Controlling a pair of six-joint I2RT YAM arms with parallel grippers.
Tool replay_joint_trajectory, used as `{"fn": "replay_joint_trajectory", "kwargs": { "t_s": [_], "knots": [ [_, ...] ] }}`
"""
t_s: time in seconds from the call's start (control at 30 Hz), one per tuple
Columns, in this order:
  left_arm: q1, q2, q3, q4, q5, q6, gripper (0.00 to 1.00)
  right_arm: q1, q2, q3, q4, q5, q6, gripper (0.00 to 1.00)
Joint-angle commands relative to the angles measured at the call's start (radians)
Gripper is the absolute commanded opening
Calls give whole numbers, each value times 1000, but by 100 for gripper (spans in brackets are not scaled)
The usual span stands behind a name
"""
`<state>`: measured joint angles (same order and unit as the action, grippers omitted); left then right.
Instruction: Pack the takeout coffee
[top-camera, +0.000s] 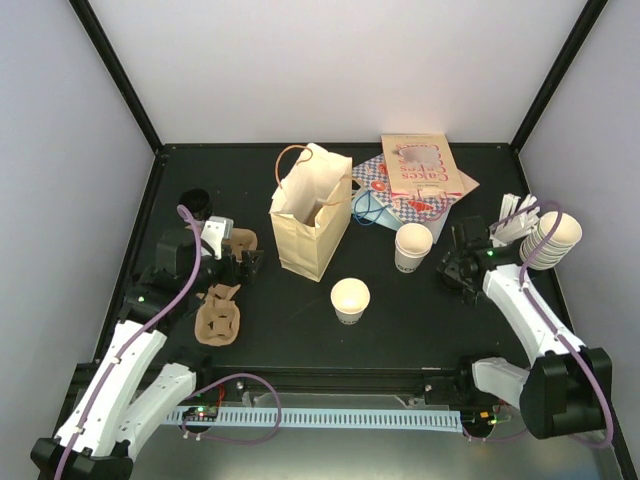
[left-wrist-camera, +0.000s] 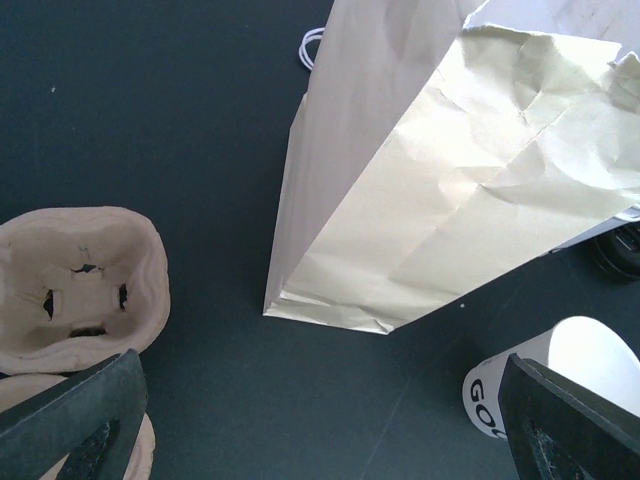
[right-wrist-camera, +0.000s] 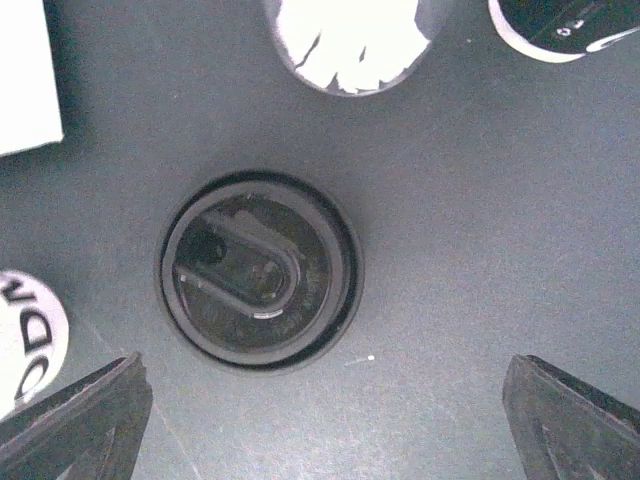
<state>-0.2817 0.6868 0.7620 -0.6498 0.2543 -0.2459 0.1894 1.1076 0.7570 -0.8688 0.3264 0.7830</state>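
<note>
From above, the left gripper (top-camera: 245, 262) is seen near the bag's (top-camera: 310, 212) left side and the right gripper (top-camera: 453, 268) well to its right; in the left wrist view that gripper is shown spread beside the bag; in the right wrist view the other is shown spread over the loose black lid (right-wrist-camera: 260, 270), left untouched on the desk (right-wrist-camera: 460, 200).

i am viewing: paper bag (left-wrist-camera: 450, 200), showing creased matt tan paper; cup carrier (left-wrist-camera: 80, 280), looking like rough fibrous moulded pulp; black lid (right-wrist-camera: 258, 270), glinting as smooth plastic; tabletop (right-wrist-camera: 480, 250), reading dark and matt.
</note>
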Motion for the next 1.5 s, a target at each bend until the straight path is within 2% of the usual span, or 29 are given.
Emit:
{"fn": "replay_joint_trajectory", "kwargs": {
  "t_s": [0.0, 0.23, 0.7, 0.93, 1.47],
  "knots": [
    [-2, -1, 0, 7, 3, 30, 99, -58, 60, 51, 61, -40, -39, 100],
    [-2, -2, -3, 13, 10, 32, 99, -84, 186, 90, 89, -78, -38, 100],
    [-2, -16, -3, 9, -3, 30, 99, -101, 329, 120, 146, -97, -43, 100],
    [-2, -14, -4, 10, -1, 30, 99, -118, 391, 134, 158, -103, -48, 95],
    [-2, -13, -6, 11, -3, 30, 99, -130, 425, 116, 194, -120, -53, 84]
  ]
}}
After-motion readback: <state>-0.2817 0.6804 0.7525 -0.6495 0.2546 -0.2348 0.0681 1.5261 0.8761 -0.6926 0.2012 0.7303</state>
